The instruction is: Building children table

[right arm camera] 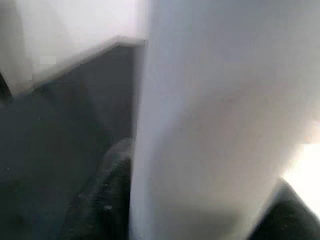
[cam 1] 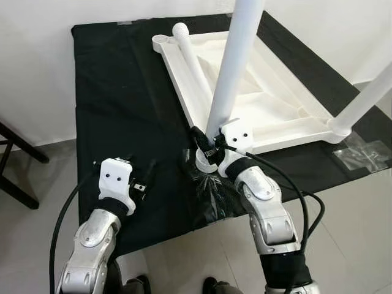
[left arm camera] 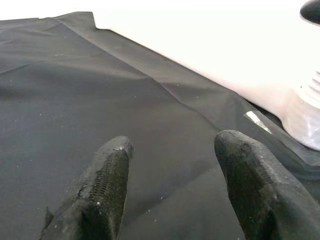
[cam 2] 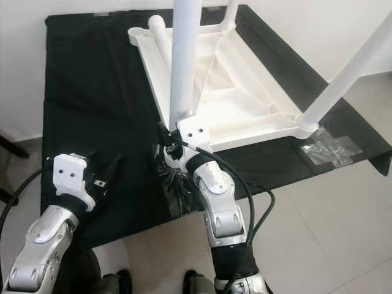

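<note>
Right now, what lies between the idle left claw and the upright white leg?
Only black cloth and some crumpled plastic wrap between the left gripper and the white plastic leg, seen from the head cameras.

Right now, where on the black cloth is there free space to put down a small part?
The widest bare patch of black cloth lies on the robot's left, between the upturned white tabletop and the cloth's left edge, ahead of the open left claw. It is crowded near the front corner: the right claw grips a white leg there, above crumpled plastic wrap.
</note>
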Tool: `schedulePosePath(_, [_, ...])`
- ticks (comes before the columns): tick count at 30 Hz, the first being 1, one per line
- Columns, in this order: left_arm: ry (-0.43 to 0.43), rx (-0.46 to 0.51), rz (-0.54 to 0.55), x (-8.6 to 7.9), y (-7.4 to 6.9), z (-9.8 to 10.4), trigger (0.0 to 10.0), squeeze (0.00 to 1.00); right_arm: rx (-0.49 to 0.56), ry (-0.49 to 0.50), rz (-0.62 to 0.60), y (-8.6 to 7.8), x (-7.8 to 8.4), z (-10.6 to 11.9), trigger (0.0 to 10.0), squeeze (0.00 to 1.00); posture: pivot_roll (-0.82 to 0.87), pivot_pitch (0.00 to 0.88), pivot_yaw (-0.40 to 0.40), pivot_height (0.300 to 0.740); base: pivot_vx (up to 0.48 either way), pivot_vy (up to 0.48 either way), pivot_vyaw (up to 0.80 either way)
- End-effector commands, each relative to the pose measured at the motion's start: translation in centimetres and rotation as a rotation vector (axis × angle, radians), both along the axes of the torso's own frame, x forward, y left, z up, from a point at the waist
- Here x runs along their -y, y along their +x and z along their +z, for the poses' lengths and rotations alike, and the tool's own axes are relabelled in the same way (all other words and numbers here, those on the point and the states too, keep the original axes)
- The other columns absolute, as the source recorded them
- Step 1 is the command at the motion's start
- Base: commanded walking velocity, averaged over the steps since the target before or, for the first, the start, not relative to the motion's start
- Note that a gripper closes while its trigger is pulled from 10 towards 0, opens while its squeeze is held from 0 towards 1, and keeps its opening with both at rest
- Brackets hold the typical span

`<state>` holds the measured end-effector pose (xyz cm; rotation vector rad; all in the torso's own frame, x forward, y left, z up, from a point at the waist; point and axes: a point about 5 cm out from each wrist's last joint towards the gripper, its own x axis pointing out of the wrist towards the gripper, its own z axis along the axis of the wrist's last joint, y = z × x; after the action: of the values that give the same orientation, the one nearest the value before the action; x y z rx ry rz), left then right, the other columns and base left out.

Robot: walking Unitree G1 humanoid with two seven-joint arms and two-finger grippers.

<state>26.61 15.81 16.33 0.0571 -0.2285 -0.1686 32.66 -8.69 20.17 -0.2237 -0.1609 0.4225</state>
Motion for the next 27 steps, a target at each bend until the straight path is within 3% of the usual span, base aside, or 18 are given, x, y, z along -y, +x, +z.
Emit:
schedulePosePath(1, [-0.008, -0.031, 0.021, -0.3, -0.3, -0.7, 10.0, 0.00, -0.116, -0.013, -0.053, 0.9, 1.7, -1.8, 10.0, 1.00, 0.06, 0.287, -0.096, 0.740, 0.000, 0.000, 0.00])
schedulePosePath(3, [-0.011, -0.032, 0.018, -0.2, -0.3, -0.7, 10.0, 0.00, -0.100, 0.009, -0.009, 1.5, 1.7, -0.9, 10.0, 1.00, 0.06, 0.286, -0.096, 0.740, 0.000, 0.000, 0.00])
schedulePosePath(6, [-0.015, -0.032, 0.002, 0.1, -0.1, -0.7, 10.0, 0.00, -0.012, 0.022, 0.243, 2.3, 0.9, 2.2, 10.0, 1.00, 0.06, 0.286, -0.099, 0.740, 0.000, 0.000, 0.00])
schedulePosePath(7, [-0.015, -0.032, 0.002, 0.1, -0.1, -0.7, 10.0, 0.00, -0.012, 0.022, 0.243, 2.3, 0.9, 2.2, 10.0, 1.00, 0.06, 0.286, -0.099, 0.740, 0.000, 0.000, 0.00])
schedulePosePath(8, [-0.014, -0.032, -0.005, 0.2, -0.1, -0.7, 10.0, 0.00, 0.004, 0.000, 0.395, 2.2, 0.7, 3.2, 10.0, 0.49, 0.06, 0.286, -0.101, 0.740, 0.000, 0.000, 0.00])
schedulePosePath(9, [-0.013, -0.031, -0.010, 0.3, 0.0, -0.7, 10.0, 0.00, 0.010, -0.017, 0.493, 2.0, 0.5, 3.8, 10.0, 0.49, 0.06, 0.286, -0.101, 0.740, 0.000, 0.000, 0.00])
schedulePosePath(10, [-0.013, -0.032, -0.013, 0.4, 0.0, -0.7, 10.0, 0.00, 0.017, -0.056, 0.588, 2.1, 0.5, 4.4, 10.0, 0.00, 0.06, 0.286, -0.103, 0.740, 0.000, 0.000, 0.00])
schedulePosePath(11, [-0.013, -0.032, -0.013, 0.4, 0.0, -0.7, 10.0, 0.00, 0.017, -0.056, 0.588, 2.1, 0.5, 4.4, 10.0, 0.00, 0.06, 0.286, -0.103, 0.740, 0.000, 0.000, 0.00])
schedulePosePath(14, [-0.014, -0.033, -0.014, 0.5, -0.1, -0.7, 10.0, 0.00, 0.007, -0.157, 0.759, 2.4, 0.7, 5.2, 10.0, 0.00, 0.08, 0.287, -0.110, 0.740, 0.000, 0.000, 0.00])
schedulePosePath(16, [-0.014, -0.033, -0.014, 0.5, -0.1, -0.7, 10.0, 0.00, 0.007, -0.157, 0.759, 2.4, 0.7, 5.2, 10.0, 0.00, 0.08, 0.287, -0.110, 0.740, 0.000, 0.000, 0.00])
schedulePosePath(19, [-0.013, -0.034, -0.006, 0.5, -0.3, -0.8, 10.0, 0.00, -0.023, -0.198, 0.857, 2.7, 0.6, 5.5, 10.0, 0.00, 0.09, 0.287, -0.116, 0.740, 0.000, 0.000, 0.00])
schedulePosePath(20, [-0.012, -0.033, -0.001, 0.5, -0.4, -0.8, 10.0, 0.00, -0.040, -0.195, 0.903, 2.9, 0.7, 5.7, 8.7, 0.00, 0.09, 0.287, -0.117, 0.740, 0.000, 0.000, 0.00])
schedulePosePath(21, [-0.012, -0.033, -0.001, 0.5, -0.4, -0.8, 10.0, 0.00, -0.040, -0.195, 0.903, 2.9, 0.7, 5.7, 8.7, 0.00, 0.09, 0.287, -0.117, 0.740, 0.000, 0.000, 0.00])
schedulePosePath(22, [-0.011, -0.032, 0.004, 0.5, -0.5, -0.8, 10.0, 0.00, -0.074, -0.192, 0.968, 3.3, 0.7, 5.9, 0.0, 0.00, 0.09, 0.285, -0.117, 0.740, 0.000, 0.000, 0.00])
schedulePosePath(27, [-0.010, -0.032, 0.001, 0.5, -0.5, -0.8, 10.0, 0.00, -0.098, -0.206, 1.007, 3.6, 1.0, 5.9, 0.0, 0.00, 0.09, 0.284, -0.118, 0.740, 0.000, 0.000, 0.00])
